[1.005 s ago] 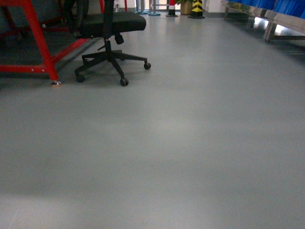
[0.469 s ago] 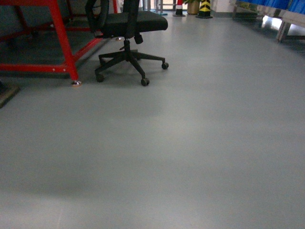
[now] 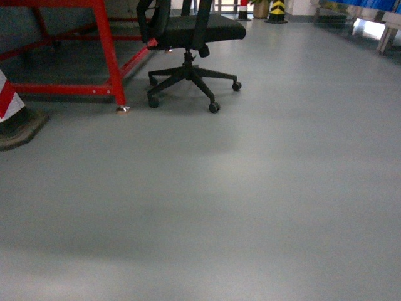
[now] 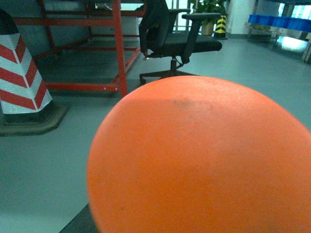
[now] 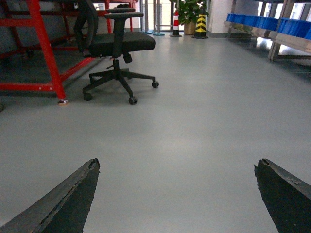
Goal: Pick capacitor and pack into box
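A big orange rounded thing (image 4: pixel 194 145), which I take for the capacitor, fills most of the left wrist view and hangs above the floor. My left gripper (image 4: pixel 194 213) is closed round it. Only a dark sliver of one of its fingers (image 4: pixel 80 224) shows at the bottom left. In the right wrist view my right gripper (image 5: pixel 177 162) stands wide open over bare grey floor, with nothing between its two dark fingertips. The box is out of view. Neither arm shows in the head view.
A black office chair (image 3: pixel 191 37) on castors stands ahead beside a red steel frame (image 3: pixel 109 56). A red-and-white striped cone (image 3: pixel 9 100) sits at the left edge. Blue bins (image 5: pixel 272 22) line a rack at the far right. A yellow-black bollard (image 5: pixel 200 22) stands far back.
The chair and red frame have slid to the right in the head view. The striped cone has come into view at the left edge.
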### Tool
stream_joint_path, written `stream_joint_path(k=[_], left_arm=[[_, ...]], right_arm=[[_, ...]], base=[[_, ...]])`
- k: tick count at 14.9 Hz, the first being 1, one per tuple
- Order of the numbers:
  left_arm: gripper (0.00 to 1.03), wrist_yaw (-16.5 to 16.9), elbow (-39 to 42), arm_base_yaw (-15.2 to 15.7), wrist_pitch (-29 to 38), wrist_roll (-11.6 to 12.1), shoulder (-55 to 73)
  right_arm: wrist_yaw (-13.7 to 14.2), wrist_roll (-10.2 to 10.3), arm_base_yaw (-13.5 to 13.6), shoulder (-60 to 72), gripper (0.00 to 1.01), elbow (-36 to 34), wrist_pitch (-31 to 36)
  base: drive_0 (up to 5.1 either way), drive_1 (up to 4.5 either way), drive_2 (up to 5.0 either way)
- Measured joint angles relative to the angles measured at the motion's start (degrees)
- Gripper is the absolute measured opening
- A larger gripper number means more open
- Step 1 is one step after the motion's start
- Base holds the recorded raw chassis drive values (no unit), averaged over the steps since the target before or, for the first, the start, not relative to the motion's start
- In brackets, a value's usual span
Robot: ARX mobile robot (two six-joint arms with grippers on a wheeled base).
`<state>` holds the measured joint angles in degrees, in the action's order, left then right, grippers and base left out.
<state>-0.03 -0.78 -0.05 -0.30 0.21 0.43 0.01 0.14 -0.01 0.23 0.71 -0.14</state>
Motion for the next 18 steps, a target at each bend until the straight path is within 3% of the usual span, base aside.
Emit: stream_joint_path(k=[18], left_arm=[[0.44, 0.04, 0.0, 0.0, 0.0, -0.02, 0.0]], right_arm=[[0.0, 0.0, 0.0, 0.0, 0.98, 0.0, -0.2]], base=[[-5.1, 2.38, 2.4]])
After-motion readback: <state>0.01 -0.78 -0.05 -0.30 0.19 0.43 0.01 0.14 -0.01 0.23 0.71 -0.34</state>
